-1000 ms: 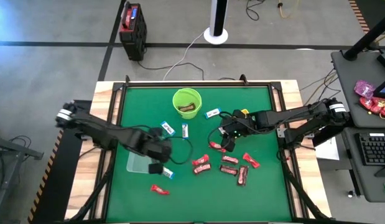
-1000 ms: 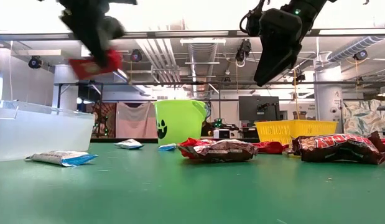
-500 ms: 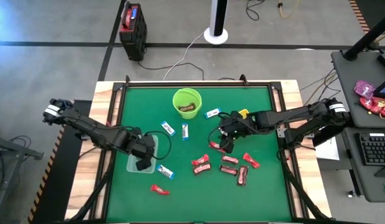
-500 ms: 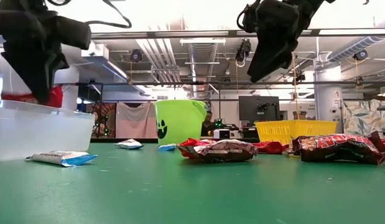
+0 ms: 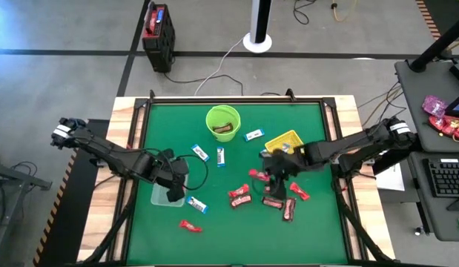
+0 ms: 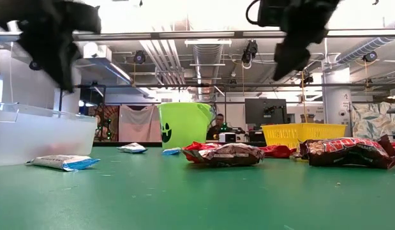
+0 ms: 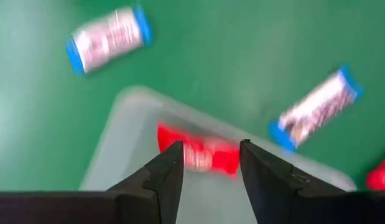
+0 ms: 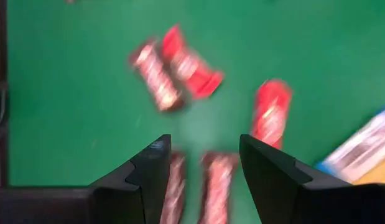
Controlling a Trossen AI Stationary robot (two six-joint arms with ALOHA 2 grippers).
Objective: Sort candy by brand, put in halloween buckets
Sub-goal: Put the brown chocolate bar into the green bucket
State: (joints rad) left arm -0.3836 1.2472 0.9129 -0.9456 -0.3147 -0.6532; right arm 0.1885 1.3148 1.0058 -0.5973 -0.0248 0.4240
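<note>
My left gripper (image 7: pixel 211 149) hangs open over the clear tub (image 5: pixel 156 199), at the table's left. A red candy (image 7: pixel 201 155) lies in the tub below the fingers, apart from them. My right gripper (image 8: pixel 206 146) is open above a cluster of red and brown candy (image 5: pixel 277 202) right of centre, touching none. Blue-and-white candies (image 5: pixel 201 153) lie scattered on the green mat. The lime-green bucket (image 5: pixel 222 122) at the far middle holds a brown candy. The yellow tray (image 5: pixel 285 141) sits just beyond my right gripper.
A lone red candy (image 5: pixel 190 225) lies near the front edge, and a blue-and-white one (image 5: pixel 197 205) lies just right of the tub. A raised black rim (image 5: pixel 236 99) frames the mat. Free mat lies along the far corners and the front right.
My left gripper has moved toward the table's left edge to above the tub, opened and let go of the red candy, which now lies in the tub. My right gripper has moved toward the near edge, off the yellow tray, and now hangs above the candy cluster.
</note>
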